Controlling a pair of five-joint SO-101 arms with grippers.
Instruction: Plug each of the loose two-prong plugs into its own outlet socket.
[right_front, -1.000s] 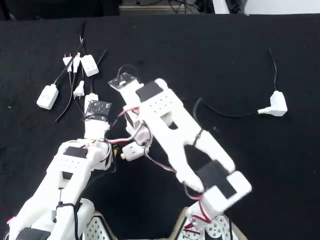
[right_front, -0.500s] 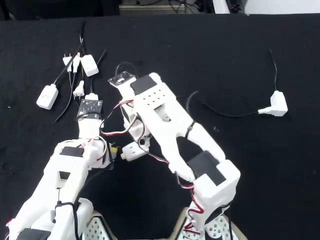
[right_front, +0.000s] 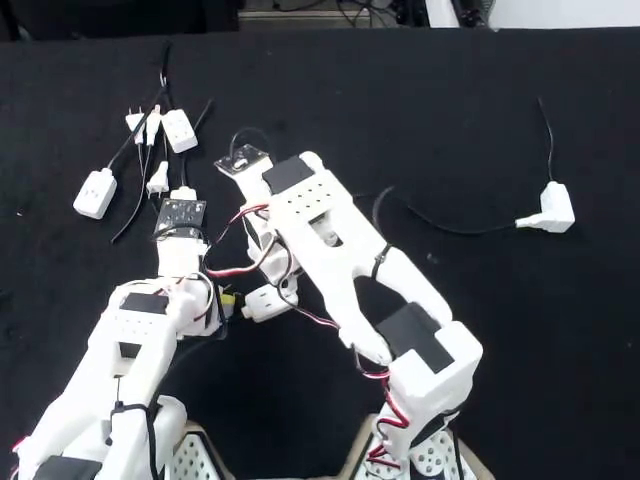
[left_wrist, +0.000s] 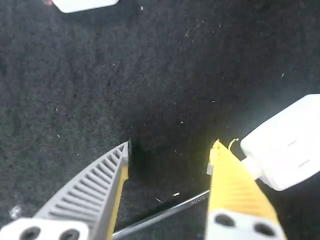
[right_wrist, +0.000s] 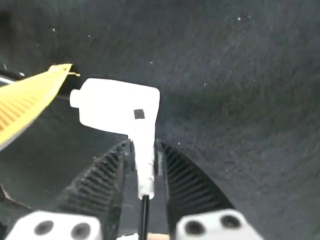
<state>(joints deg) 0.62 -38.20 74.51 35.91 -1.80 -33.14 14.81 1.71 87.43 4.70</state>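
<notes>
Right gripper (right_wrist: 142, 146) pinching white plug (right_wrist: 117, 107) by cable neck. Socket block's cable end points 9 o'clock at left gripper (left_wrist: 170, 147), spread, just beside. Socket block (right_front: 180, 130) at 11 o'clock, joined to the plug.

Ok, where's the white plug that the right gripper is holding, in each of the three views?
High view: white plug lies low centre-left, between the two arms.
Left wrist view: plug in the socket block beside the yellow finger of the left gripper.
Right wrist view: plug central, neck inside the right gripper.
Shared landmark: that yellow finger.
</notes>
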